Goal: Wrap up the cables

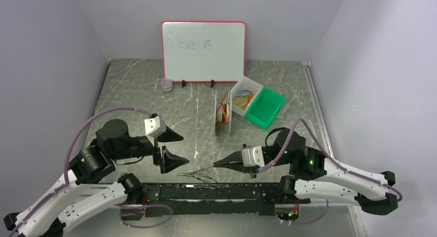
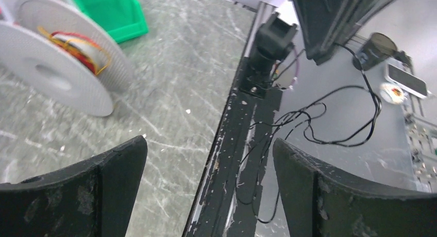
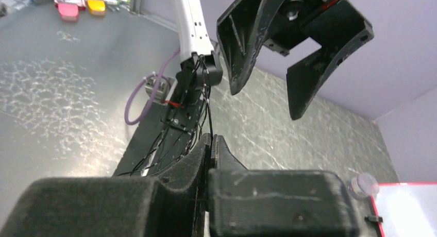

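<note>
Between closed right jaws, black cable (image 3: 209,111)

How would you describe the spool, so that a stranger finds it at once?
Start at the whiteboard at the back. Before it, slightly right, sit a white bin and a green bin; the spool stands just left of them. It is round: thin, white, standing on edge, with orange-yellow wire wound on it.
</note>
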